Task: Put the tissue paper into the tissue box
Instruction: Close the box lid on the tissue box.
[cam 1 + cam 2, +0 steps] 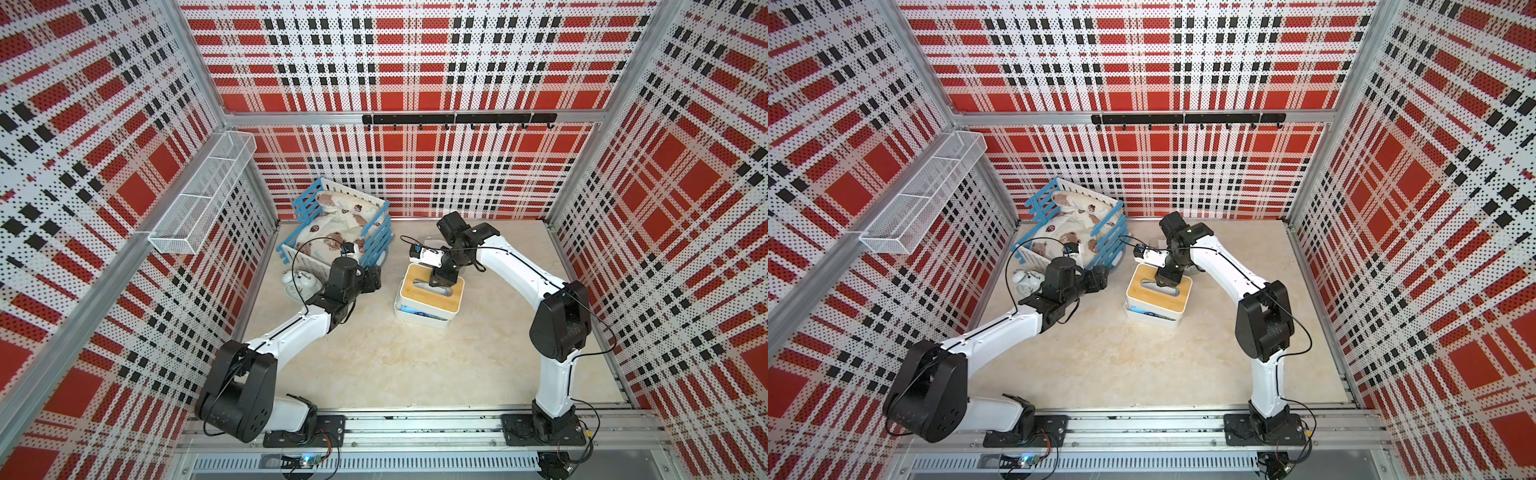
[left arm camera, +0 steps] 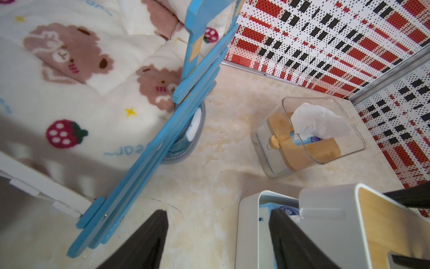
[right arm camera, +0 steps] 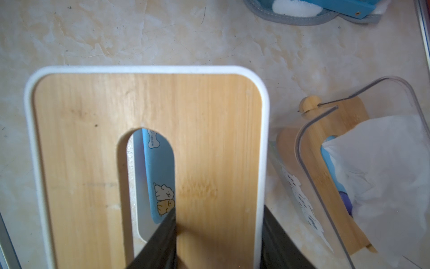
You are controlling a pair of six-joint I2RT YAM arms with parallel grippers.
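The right gripper [image 3: 220, 216] is clamped on the bamboo lid [image 3: 204, 109] of the white tissue box [image 1: 419, 323], one finger down through the slot and the other outside the lid's edge; that grip lets it hold the lid raised and shifted off the base, so the opening is free; the tissue paper [image 3: 160, 177], a blue pack with a puppy print, already lies inside the box, showing through the slot and, in both top views, under the lifted edge; the left gripper [image 2: 217, 215] hangs just beside that opening, jaws apart with nothing between them (its delivery looks done); what seems left is lowering the lid squarely.
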